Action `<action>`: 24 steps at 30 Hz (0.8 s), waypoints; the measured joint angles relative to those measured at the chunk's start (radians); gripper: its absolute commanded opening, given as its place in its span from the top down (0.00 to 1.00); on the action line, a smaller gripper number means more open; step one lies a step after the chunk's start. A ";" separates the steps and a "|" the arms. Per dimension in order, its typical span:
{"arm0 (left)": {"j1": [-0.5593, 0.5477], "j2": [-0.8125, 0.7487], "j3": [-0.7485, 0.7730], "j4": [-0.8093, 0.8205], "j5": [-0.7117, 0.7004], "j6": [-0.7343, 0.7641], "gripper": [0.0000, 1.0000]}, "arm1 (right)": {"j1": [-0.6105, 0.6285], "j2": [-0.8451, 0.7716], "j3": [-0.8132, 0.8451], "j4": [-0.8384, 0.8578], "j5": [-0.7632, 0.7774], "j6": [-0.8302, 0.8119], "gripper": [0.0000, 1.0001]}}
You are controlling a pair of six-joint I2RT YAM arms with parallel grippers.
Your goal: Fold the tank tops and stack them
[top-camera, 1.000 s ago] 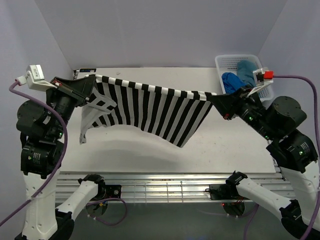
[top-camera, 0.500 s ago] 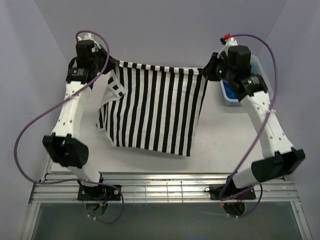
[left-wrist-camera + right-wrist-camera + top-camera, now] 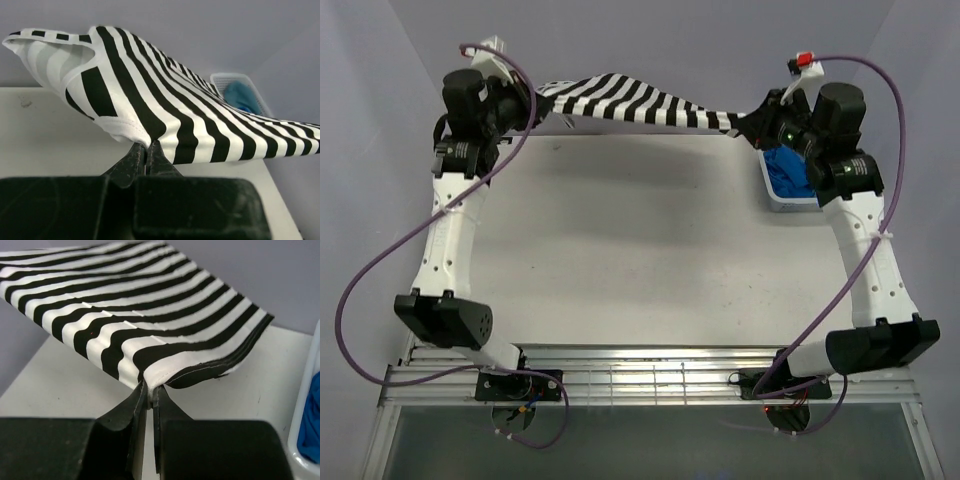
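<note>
Left gripper (image 3: 534, 100): jaws pinched on one edge of the striped tank top (image 3: 630, 98), above the tabletop's (image 3: 640, 260) far-left corner. The top is stretched in the air along the far edge. Right gripper (image 3: 748, 122): clamped on the opposite hem. Basket (image 3: 790, 206), far-right corner, holds a blue top (image 3: 786, 170).

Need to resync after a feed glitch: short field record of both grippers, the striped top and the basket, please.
Left gripper: shut on one end of the black-and-white striped cloth tank top
Right gripper: shut on its opposite end
Striped top: airborne, stretched between both grippers above the far edge of the table
White mesh basket: far right, bright blue cloth inside
</note>
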 measured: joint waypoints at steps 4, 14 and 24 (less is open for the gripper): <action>0.003 -0.237 -0.476 0.095 0.052 0.028 0.92 | -0.002 -0.126 -0.332 0.043 0.000 -0.031 0.92; -0.004 -0.431 -1.178 -0.007 0.083 -0.130 0.02 | -0.010 -0.193 -0.979 -0.073 0.052 -0.044 0.10; -0.009 -0.516 -1.052 -0.030 0.018 -0.207 0.02 | -0.003 -0.346 -0.883 -0.106 0.106 -0.043 0.10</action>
